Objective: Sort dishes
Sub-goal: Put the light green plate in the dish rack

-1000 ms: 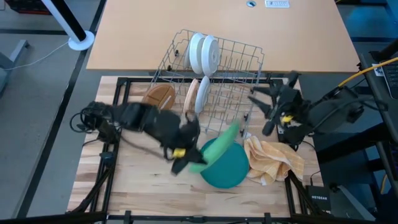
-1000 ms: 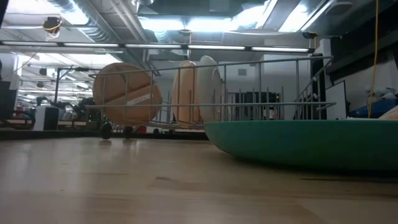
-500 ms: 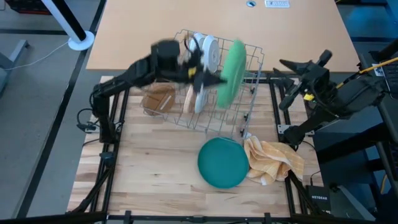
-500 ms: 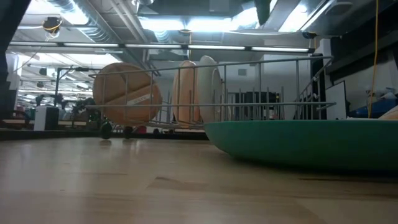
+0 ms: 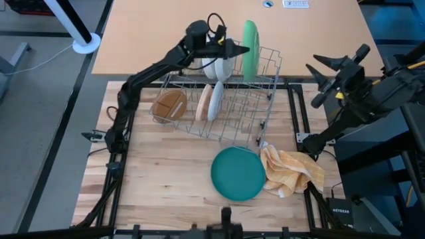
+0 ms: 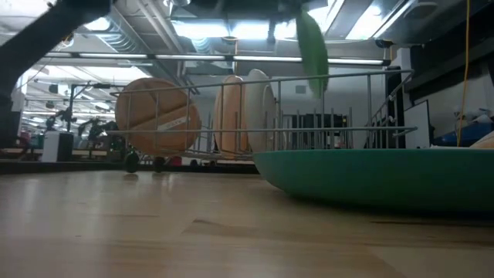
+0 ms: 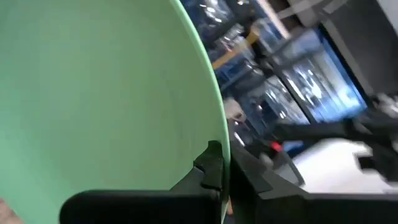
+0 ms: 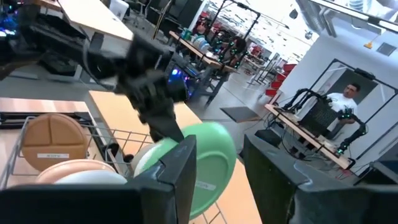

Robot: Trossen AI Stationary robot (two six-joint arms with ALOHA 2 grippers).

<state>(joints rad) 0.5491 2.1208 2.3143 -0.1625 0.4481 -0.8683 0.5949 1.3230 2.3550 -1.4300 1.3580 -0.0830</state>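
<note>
My left gripper (image 5: 234, 48) is shut on a light green plate (image 5: 250, 41), which stands on edge over the far end of the grey wire rack (image 5: 262, 106). The plate also shows in the low view (image 6: 312, 42) and fills the left wrist view (image 7: 106, 93). My right gripper (image 5: 334, 72) is open and empty, raised beyond the table's right edge. A teal plate (image 5: 238, 174) lies flat on the table. A brown plate (image 5: 169, 104) and tan and white plates (image 5: 209, 101) stand on edge in the rack, with more white plates (image 5: 219, 65) farther back. My left gripper pinches the green plate at its rim (image 7: 219, 134), with one finger (image 7: 211, 168) on the plate's hollow face. The fingers come about level from the table's left. The plate stands upright on edge, its lower edge near the rack's top wire; whether it touches the rack I cannot tell.
A yellow checked cloth (image 5: 292, 171) lies crumpled on the table, right of the teal plate. A tan board (image 5: 166, 33) lies beyond the rack. In the right wrist view a person (image 8: 348, 99) stands far off in the room.
My left gripper has carried the green plate up from beside the teal plate toward the table's far edge, over the rack. The plate has turned from slanting to upright on edge. My right gripper has risen and drawn back toward the right.
</note>
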